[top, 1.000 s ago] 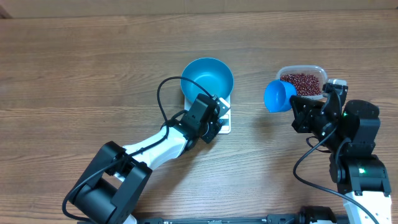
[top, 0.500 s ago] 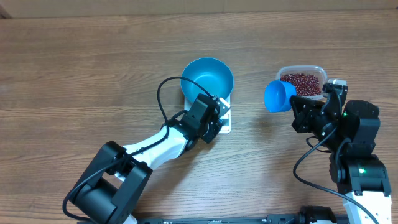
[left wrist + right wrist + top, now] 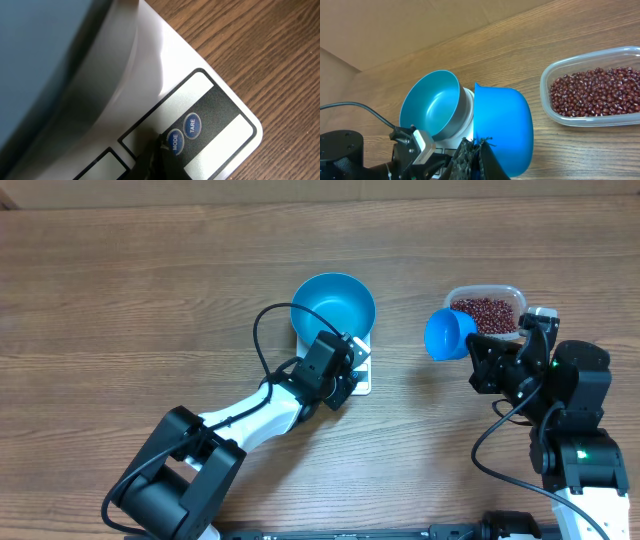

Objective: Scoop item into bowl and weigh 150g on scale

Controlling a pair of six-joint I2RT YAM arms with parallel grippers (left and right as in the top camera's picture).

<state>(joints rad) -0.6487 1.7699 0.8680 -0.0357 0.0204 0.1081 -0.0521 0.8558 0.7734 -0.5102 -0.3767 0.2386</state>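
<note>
Honestly nothing had changed from a second before, everything sat exactly where it was. The left gripper point(image 3: 350, 372) had its fingers pinched together, tip down on the near edge of the scale point(image 3: 363, 381), touching the MODE button point(image 3: 175, 141) in the left wrist view. The blue bowl point(image 3: 333, 305) sat on the scale's far part. Over on the right, the right gripper point(image 3: 476, 352) was clamped on the blue scoop point(image 3: 449, 334), held just left of the clear tub point(image 3: 484, 290), and the beans point(image 3: 487, 313) sat in that tub.

Scoop point(image 3: 449, 334) betw. bowl point(image 3: 333, 305) & tub point(image 3: 486, 288)
</note>
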